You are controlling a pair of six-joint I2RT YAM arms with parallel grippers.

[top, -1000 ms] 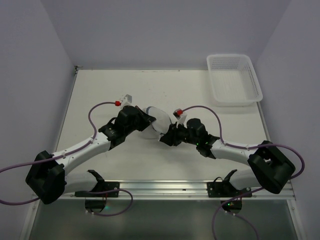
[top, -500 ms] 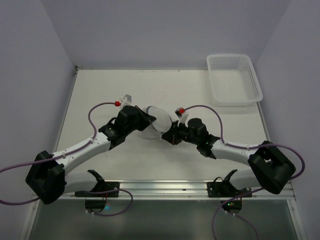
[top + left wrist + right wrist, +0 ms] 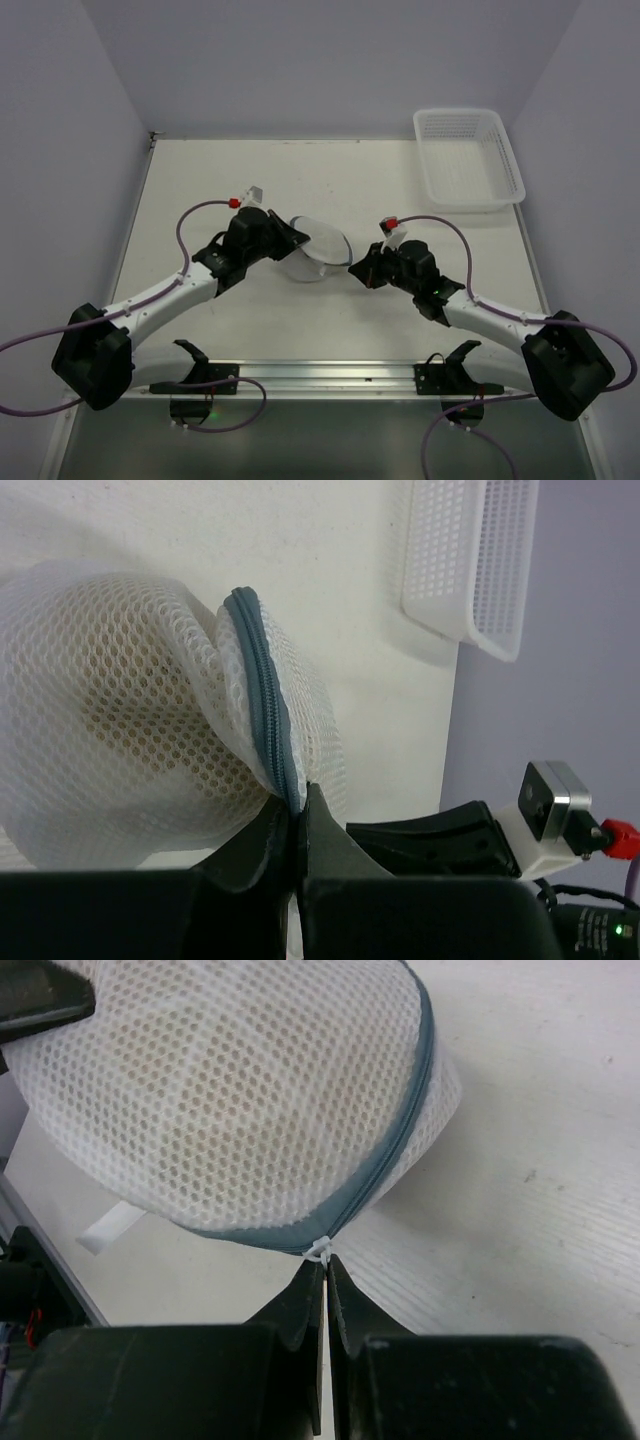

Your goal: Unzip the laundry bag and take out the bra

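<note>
The laundry bag [image 3: 316, 249], a round white mesh pouch with a grey zipper rim, sits mid-table between my two grippers. A beige shape shows through the mesh [image 3: 225, 1080]; the bra itself is not plainly visible. My left gripper [image 3: 289, 240] is shut on the bag's zipper rim [image 3: 262, 680] at the bag's left side, with the mesh bag [image 3: 110, 730] bulging past the fingertips. My right gripper [image 3: 356, 270] is shut on the small white zipper pull [image 3: 321, 1249] at the bag's right edge. The zipper [image 3: 395, 1150] looks closed where it shows.
A white plastic lattice basket [image 3: 468, 157] stands at the back right of the table and also shows in the left wrist view [image 3: 470, 560]. The table's near edge has a metal rail [image 3: 330, 372] by the arm bases.
My right gripper has drawn back to the right, away from the bag, holding the zipper pull. The bag now lies wider and more exposed. My left gripper has shifted only slightly.
</note>
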